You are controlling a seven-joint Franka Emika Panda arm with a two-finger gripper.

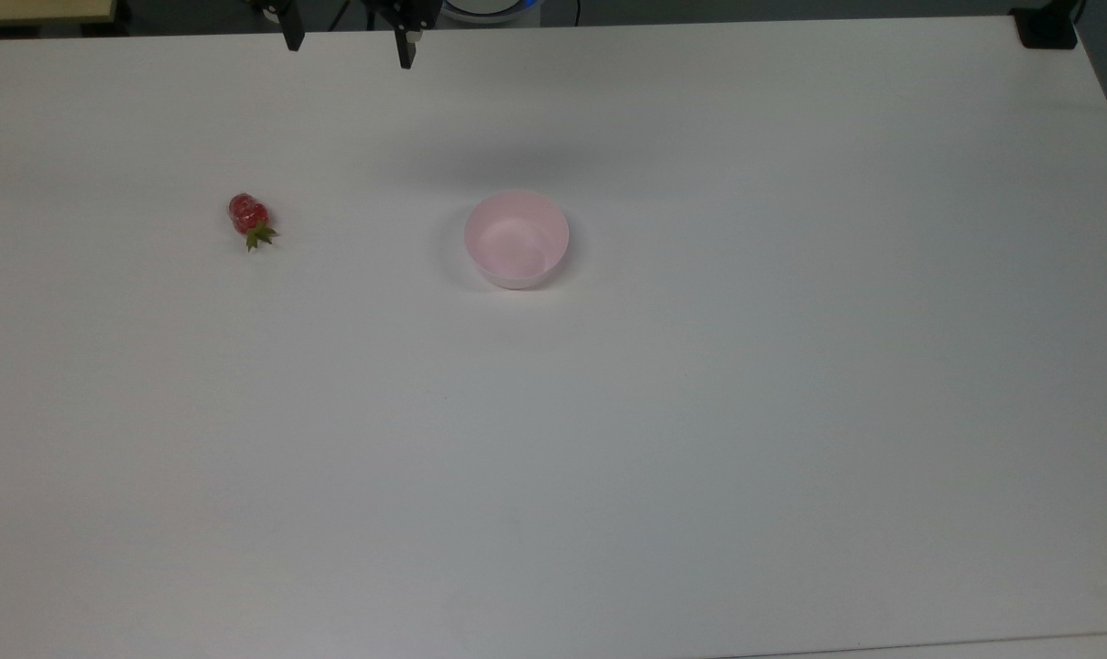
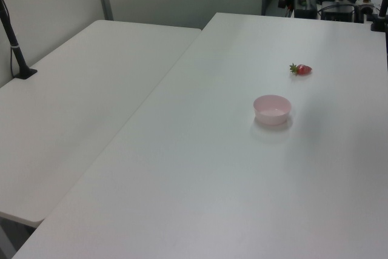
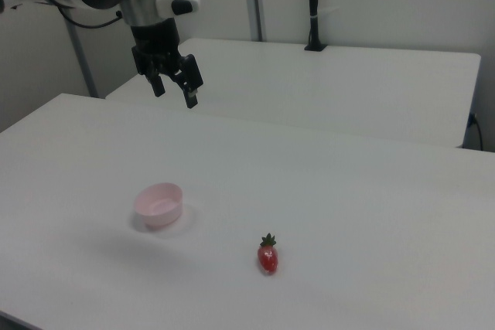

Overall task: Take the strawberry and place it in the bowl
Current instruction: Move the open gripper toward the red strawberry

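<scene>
The strawberry [image 1: 249,218] lies on its side on the white tabletop [image 1: 700,412], well in from every edge; in the top view it sits toward the top view's left, nearer the far edge than the near one, its green cap pointing toward the near edge; nothing touches it; the bowl [image 1: 516,238] stands upright and apart from it, to the top view's right of the berry and about as far from the far edge; the bowl's inside looks bare, pale pink all the way down; in the right view the strawberry [image 3: 267,257] lies near the front edge with its cap pointing away from that edge, and the bowl [image 3: 159,205] stands off to the right view's left of it; in the left view the bowl [image 2: 272,109] sits nearer the camera than the strawberry [image 2: 302,69]; the gripper [image 3: 175,92] hangs in the air high above the tabletop near its far edge, fingers pointing down and spread wide with nothing between them; in the top view the gripper [image 1: 349,50] shows at the far edge, between the strawberry and the bowl across the width; a second white table [image 2: 79,101] stands alongside
</scene>
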